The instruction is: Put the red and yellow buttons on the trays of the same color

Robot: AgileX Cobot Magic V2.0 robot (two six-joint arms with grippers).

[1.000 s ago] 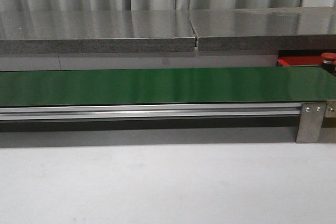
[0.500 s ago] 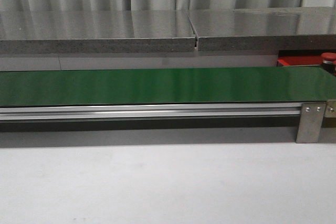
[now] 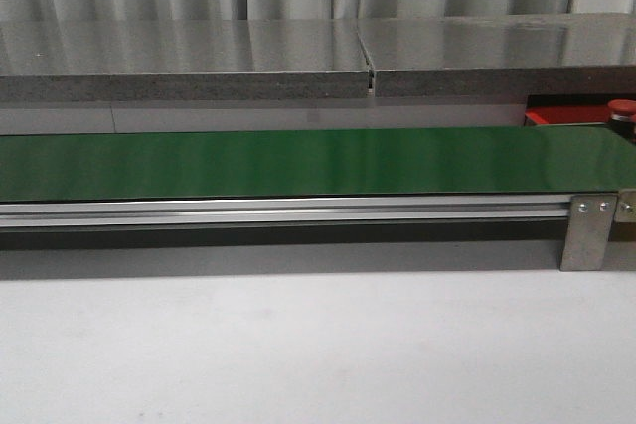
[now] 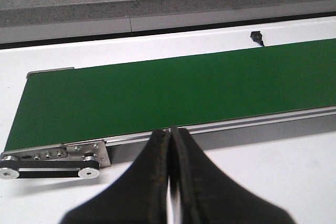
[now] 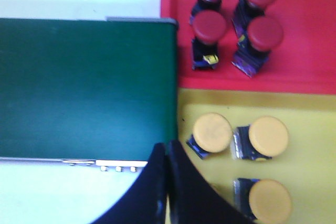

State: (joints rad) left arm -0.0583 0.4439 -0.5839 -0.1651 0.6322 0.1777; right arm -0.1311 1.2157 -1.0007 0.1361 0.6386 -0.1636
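Note:
In the right wrist view, several red buttons (image 5: 210,26) stand on the red tray (image 5: 307,66). Four yellow buttons (image 5: 212,132) stand on the yellow tray (image 5: 315,111) beside it. My right gripper (image 5: 167,146) is shut and empty, hovering at the end of the green belt (image 5: 84,87), by the yellow tray's edge. My left gripper (image 4: 171,130) is shut on nothing near the front rail of the belt (image 4: 173,85), which carries no buttons. The front view shows a strip of the red tray (image 3: 564,116) and one red button (image 3: 621,106) at the far right; neither gripper appears there.
The long green belt (image 3: 298,161) runs across the table on an aluminium rail (image 3: 288,212) with a metal bracket (image 3: 586,233) at the right. A grey shelf (image 3: 298,67) lies behind it. A small black part (image 4: 256,37) sits on the white table beyond the belt.

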